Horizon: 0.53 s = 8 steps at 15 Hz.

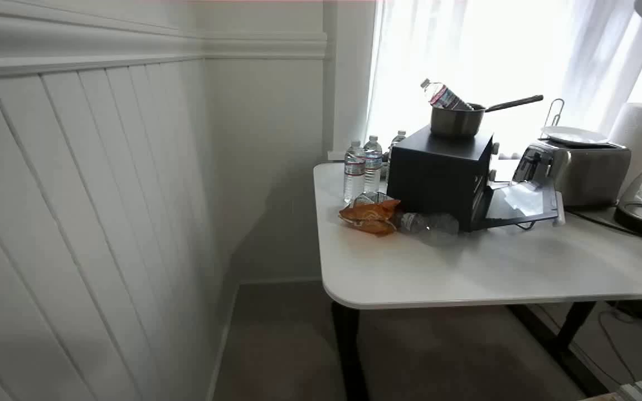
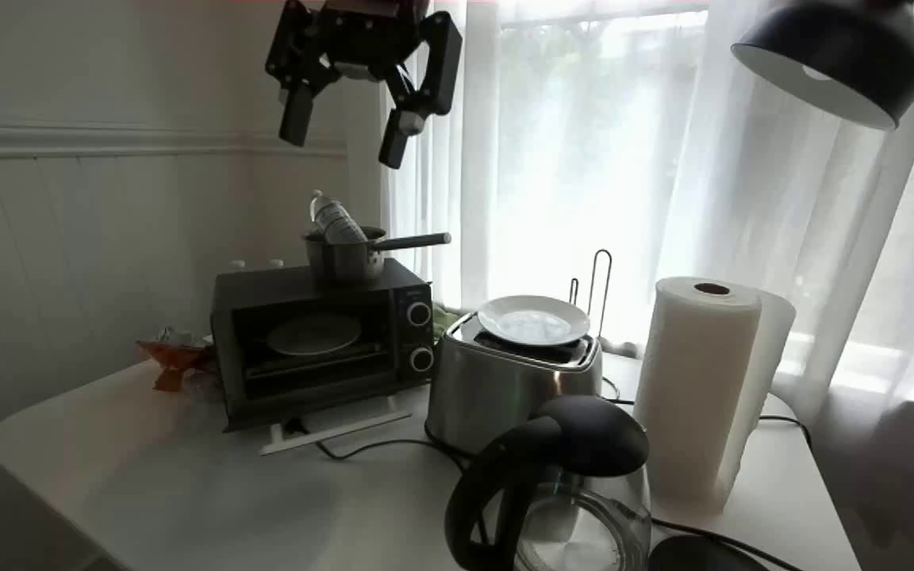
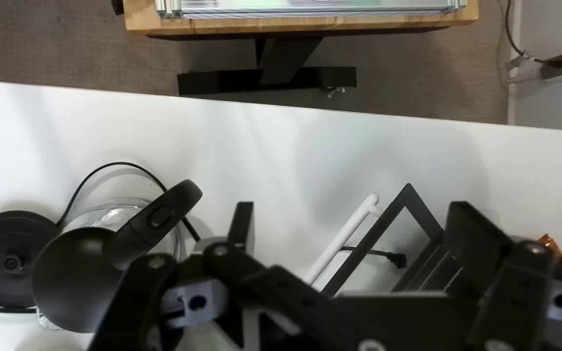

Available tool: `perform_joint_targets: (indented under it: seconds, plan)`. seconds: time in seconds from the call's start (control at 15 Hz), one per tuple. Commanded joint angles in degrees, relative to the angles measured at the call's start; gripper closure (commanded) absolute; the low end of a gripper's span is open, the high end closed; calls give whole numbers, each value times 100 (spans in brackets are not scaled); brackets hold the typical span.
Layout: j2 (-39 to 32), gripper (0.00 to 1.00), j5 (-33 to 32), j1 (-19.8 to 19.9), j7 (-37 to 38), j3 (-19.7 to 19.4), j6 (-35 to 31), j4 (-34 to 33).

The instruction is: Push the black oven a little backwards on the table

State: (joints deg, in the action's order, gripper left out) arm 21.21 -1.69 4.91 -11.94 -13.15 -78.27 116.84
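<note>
The black oven (image 1: 429,181) stands angled on the white table (image 1: 494,273) in both exterior views. Its front door (image 1: 521,203) hangs open with a white handle, and a plate (image 2: 314,335) sits inside. The oven also shows from the front in an exterior view (image 2: 263,287). My gripper (image 2: 344,141) is open and empty, high above the oven and apart from it; it is out of view in an exterior view. In the wrist view the open door's frame (image 3: 366,243) lies below and between my gripper's spread fingers (image 3: 351,217); my gripper hides much of the oven there.
A pot (image 1: 457,121) holding a tilted bottle (image 1: 444,96) stands on the oven. Upright bottles (image 1: 354,172), an orange bag (image 1: 371,217) and a lying bottle (image 1: 438,227) are beside it. A silver toaster (image 2: 512,388), kettle (image 2: 568,492), paper towels (image 2: 695,396) and lamp (image 2: 838,59) are nearby.
</note>
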Motion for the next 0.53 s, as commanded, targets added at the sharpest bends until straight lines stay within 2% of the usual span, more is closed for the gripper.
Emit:
perform_joint_targets:
  seconds: [0.0, 0.27, 0.47]
  plan:
    - [-17, 0, 20, 88, -29, 69, 16, -21]
    - [-17, 0, 20, 88, -29, 69, 16, -21]
    - [69, 0, 33, -142, 36, 411, -109, 306]
